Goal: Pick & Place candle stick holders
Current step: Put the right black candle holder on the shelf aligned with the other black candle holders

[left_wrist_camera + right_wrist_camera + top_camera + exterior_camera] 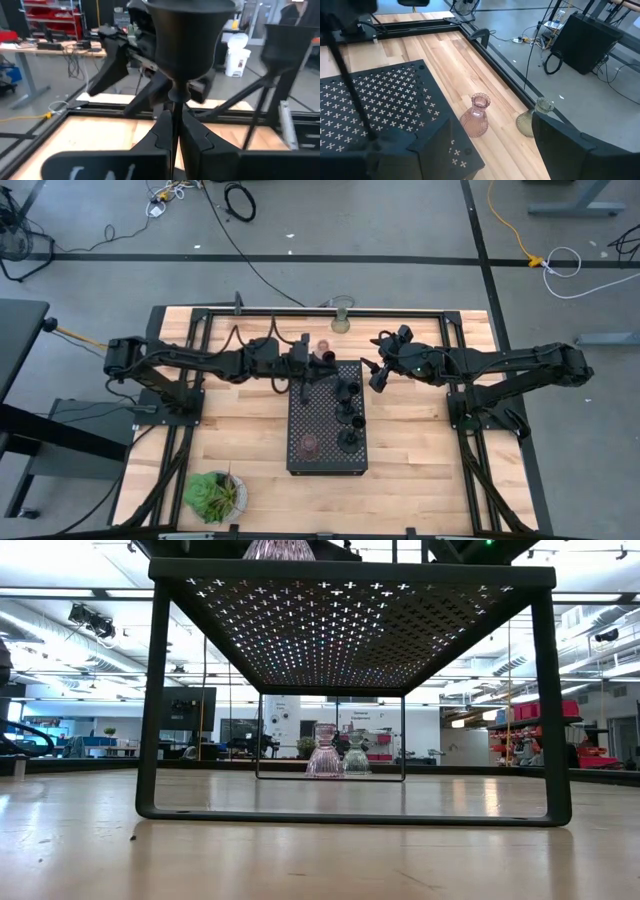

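While the left end effector (pixel 172 135) is clamped on the thin stem of a black candle stick holder (pixel 187 45), that holder stands upright, its long axis vertical and its cup on top, at the tray's 12 o'clock edge. Two more black holders (pixel 347 412) stand upright along the 3 o'clock side of the black perforated tray (pixel 312 415), and a brownish glass holder (pixel 310 446) sits upright near the tray's 7 o'clock corner. Just off the tray at 12 o'clock, the pinkish glass holder (pixel 475 116) stands on the tabletop (pixel 420 450), neck up, with the olive-green glass holder (pixel 532 117) beyond it at the tabletop's far rim. Both arms reach level toward the centre from 9 and 3 o'clock. The right end effector (pixel 378 370) hovers off the tray's 1 o'clock corner, fingers apart and holding nothing. A leafy plant (pixel 214 494) sits at 7 o'clock on the pale wood. Cables lie on the grey floor.
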You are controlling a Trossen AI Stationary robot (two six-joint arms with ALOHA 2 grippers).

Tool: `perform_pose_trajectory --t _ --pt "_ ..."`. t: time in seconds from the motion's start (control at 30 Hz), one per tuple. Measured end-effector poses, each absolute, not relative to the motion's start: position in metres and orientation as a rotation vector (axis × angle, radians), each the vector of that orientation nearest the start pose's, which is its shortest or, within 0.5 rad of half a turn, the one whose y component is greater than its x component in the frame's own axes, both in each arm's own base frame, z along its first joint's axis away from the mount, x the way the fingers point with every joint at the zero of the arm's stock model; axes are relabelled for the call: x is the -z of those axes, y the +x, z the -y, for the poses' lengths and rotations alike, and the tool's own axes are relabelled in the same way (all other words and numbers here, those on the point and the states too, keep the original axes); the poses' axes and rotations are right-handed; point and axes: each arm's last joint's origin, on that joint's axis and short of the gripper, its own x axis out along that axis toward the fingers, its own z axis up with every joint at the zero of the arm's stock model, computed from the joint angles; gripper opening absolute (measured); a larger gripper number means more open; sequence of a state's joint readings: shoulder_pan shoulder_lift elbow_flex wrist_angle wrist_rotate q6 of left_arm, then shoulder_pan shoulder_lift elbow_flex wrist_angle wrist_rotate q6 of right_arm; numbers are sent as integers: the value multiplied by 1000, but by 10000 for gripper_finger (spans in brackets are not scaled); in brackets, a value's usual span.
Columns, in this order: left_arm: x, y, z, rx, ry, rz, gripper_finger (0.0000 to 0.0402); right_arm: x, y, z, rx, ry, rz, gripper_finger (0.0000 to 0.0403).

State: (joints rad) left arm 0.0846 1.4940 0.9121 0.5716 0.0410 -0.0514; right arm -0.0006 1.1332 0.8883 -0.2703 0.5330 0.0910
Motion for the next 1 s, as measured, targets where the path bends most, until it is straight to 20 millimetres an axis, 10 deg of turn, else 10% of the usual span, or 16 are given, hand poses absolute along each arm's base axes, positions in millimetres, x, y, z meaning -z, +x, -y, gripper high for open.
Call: perform_pose_trajectory --t 1.0 --pt "-270 343 -31 -71 -19 -15 14 -297 242 15 542 -50 -465 272"
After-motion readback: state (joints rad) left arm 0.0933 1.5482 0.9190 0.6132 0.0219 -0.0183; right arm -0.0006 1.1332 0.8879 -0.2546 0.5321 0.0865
